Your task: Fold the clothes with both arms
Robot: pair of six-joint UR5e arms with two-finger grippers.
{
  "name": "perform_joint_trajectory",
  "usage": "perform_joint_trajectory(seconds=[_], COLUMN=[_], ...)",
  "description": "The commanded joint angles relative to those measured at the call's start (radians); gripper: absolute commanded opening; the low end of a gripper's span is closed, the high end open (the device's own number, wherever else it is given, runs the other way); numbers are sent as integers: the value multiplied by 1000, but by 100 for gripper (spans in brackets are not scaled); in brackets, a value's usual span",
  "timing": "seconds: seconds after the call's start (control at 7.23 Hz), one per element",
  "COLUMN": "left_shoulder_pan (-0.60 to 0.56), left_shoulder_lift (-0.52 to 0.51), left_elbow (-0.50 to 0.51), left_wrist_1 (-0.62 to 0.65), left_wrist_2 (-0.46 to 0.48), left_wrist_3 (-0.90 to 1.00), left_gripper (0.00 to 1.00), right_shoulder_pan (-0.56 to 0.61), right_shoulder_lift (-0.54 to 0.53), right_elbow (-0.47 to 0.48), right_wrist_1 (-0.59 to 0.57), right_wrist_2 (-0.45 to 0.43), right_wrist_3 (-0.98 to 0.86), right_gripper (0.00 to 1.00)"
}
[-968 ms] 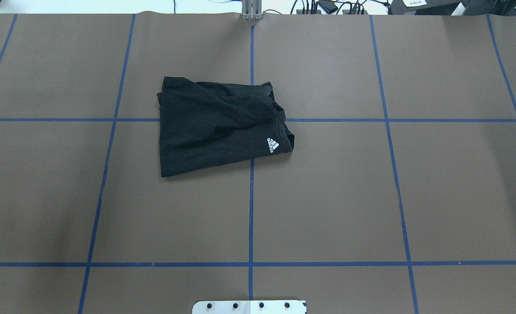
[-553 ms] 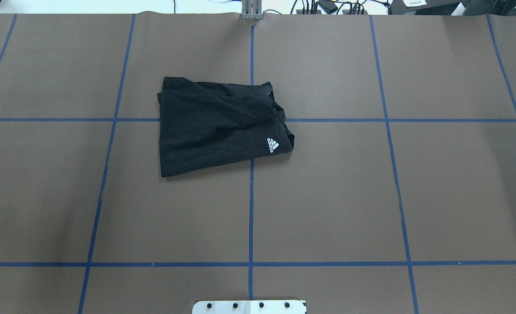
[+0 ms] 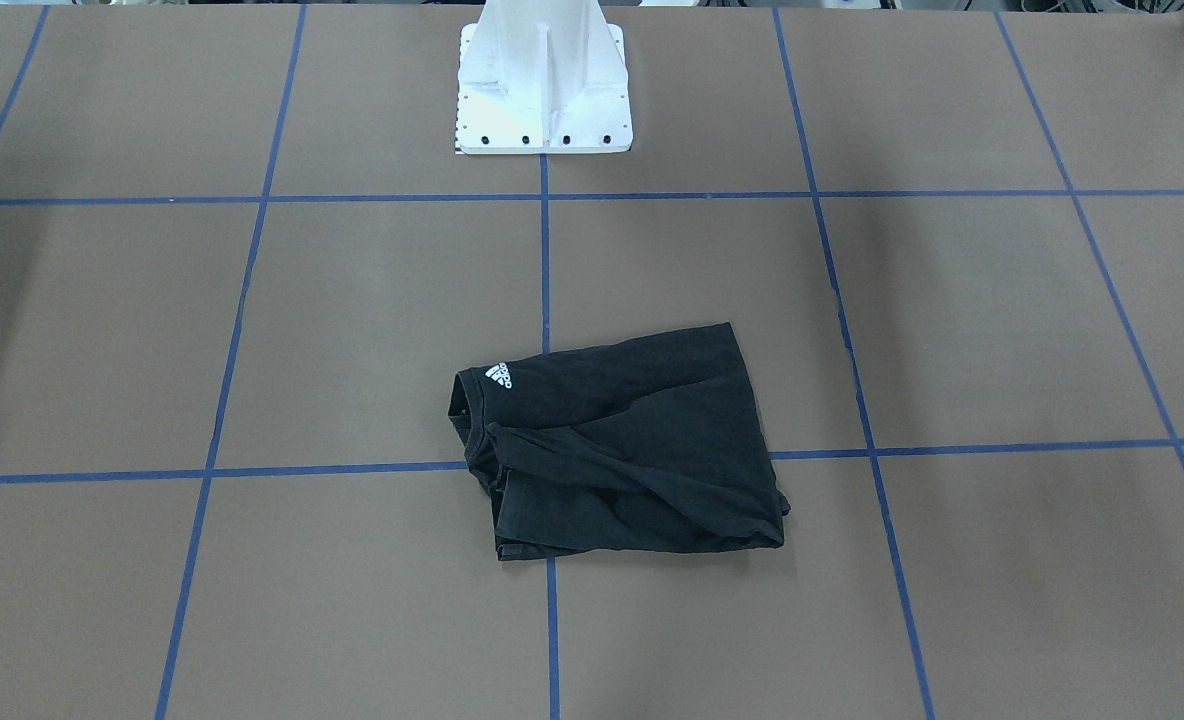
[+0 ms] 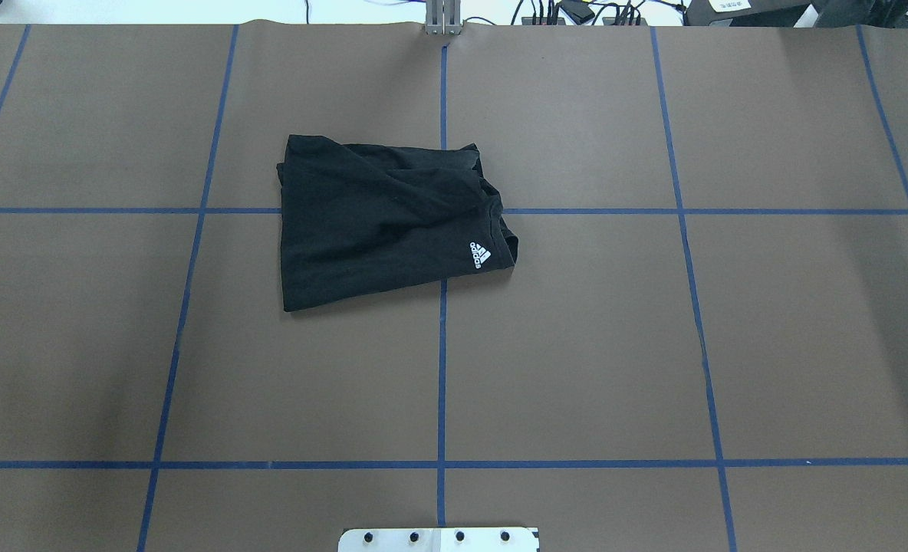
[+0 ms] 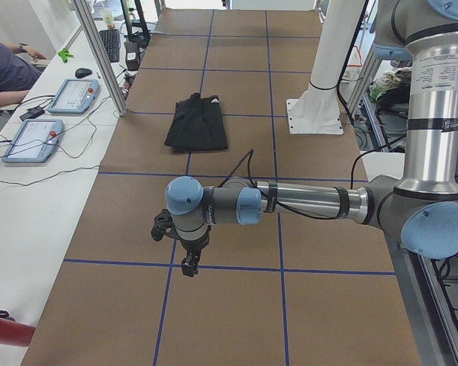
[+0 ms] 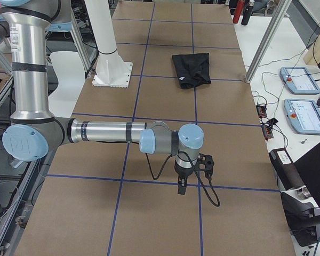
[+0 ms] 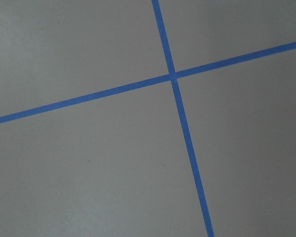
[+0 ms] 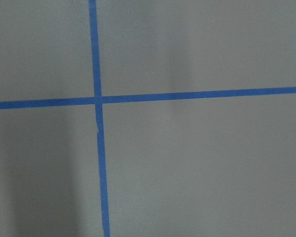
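Note:
The clothes are one black T-shirt [image 4: 385,222], folded into a rough rectangle with a small white logo at its right corner, lying mostly left of the table's centre line. It also shows in the front-facing view [image 3: 622,450] and small in both side views [image 5: 197,122] [image 6: 191,69]. Nothing touches it. My left gripper [image 5: 189,267] points down over the brown table far from the shirt, near a tape crossing. My right gripper [image 6: 181,188] hangs the same way at the opposite end. I cannot tell whether either is open or shut. Both wrist views show only brown table and blue tape.
The white pedestal [image 3: 542,80] stands at the robot's edge of the table. Blue tape lines [image 4: 442,368] divide the brown surface into squares. Beyond the far edge, a side bench holds control tablets [image 5: 34,137] [image 6: 304,114], and a person's arm [image 5: 4,76] rests there.

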Motion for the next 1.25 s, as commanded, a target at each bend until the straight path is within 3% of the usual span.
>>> perform_joint_trajectory(seconds=[0.0, 1.11], left_shoulder_pan=[0, 0], left_shoulder_lift=[0, 2], left_elbow=[0, 11], left_wrist_1=[-1, -1], left_wrist_2=[-2, -4], left_wrist_3=[2, 2], left_gripper=[100, 100], right_shoulder_pan=[-3, -4], right_shoulder_lift=[-1, -27], right_elbow=[-4, 1], right_wrist_1=[15, 24], right_wrist_2=[74, 82], right_wrist_3=[-33, -22], right_gripper=[100, 100])
